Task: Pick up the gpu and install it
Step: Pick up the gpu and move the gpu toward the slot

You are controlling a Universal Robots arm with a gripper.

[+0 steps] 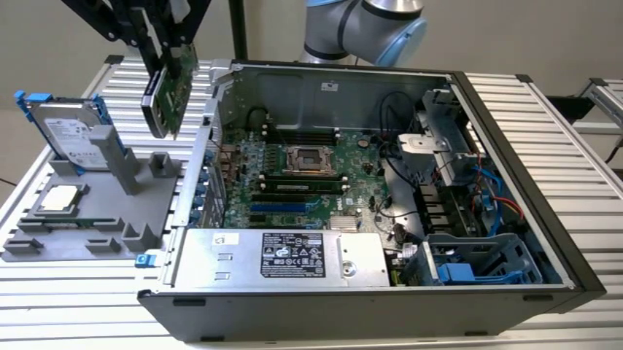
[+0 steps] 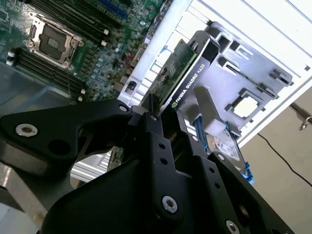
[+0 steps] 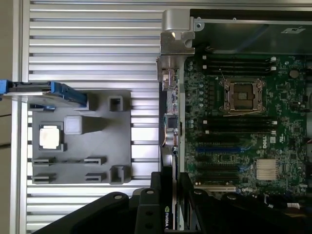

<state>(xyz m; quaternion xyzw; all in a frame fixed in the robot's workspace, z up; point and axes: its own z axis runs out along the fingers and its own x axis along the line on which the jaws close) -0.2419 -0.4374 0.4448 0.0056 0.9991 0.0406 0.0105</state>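
The gpu [image 1: 168, 91], a green card with a black cooler on one face, hangs on edge in the air with my gripper [image 1: 163, 49] shut on its upper part. It hovers above the gap between the grey holder [image 1: 58, 237] and the open computer case's rear wall [image 1: 200, 168], touching neither. In the second wrist view the gpu [image 2: 183, 73] sticks out from between the black fingers [image 2: 155, 127]. In the first wrist view its thin edge [image 3: 168, 217] is clamped in the gripper [image 3: 169, 181], just outside the motherboard [image 3: 234, 122] and its expansion slots [image 3: 219, 148].
The grey holder carries an upright hard drive with blue clips [image 1: 70, 135] and a small square silver chip [image 1: 58, 198]. Inside the case sit a power supply [image 1: 282, 255], cables [image 1: 486, 197] and a drive cage [image 1: 477, 262]. Ribbed aluminium table [image 1: 545, 146] surrounds everything.
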